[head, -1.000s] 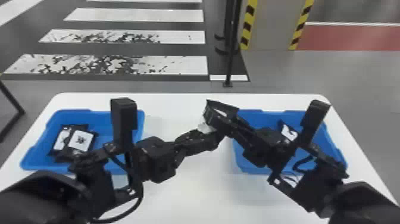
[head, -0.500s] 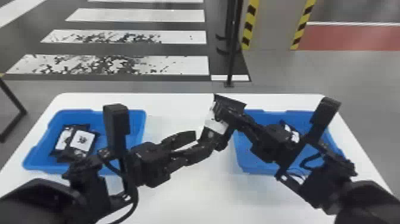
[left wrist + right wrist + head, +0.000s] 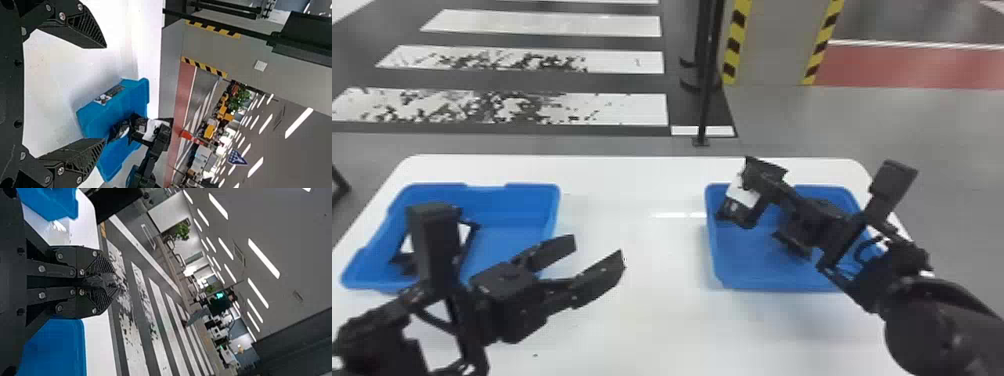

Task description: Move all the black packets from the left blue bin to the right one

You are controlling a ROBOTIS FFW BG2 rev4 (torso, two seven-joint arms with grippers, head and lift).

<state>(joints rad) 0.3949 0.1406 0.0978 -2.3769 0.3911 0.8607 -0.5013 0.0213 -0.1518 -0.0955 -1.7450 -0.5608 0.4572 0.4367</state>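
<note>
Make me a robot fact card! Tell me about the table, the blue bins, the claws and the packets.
Table: white
Left bin: blue, black-and-white packet parts inside, partly hidden by the left arm
Right bin: blue, partly hidden by the right arm
Left claw: open, empty, above the table between the bins
Right claw: shut on a black packet with a white label, seen in the head view
Held packet: looks to be above the right bin's left side
Packets left to move: can't count them
</note>
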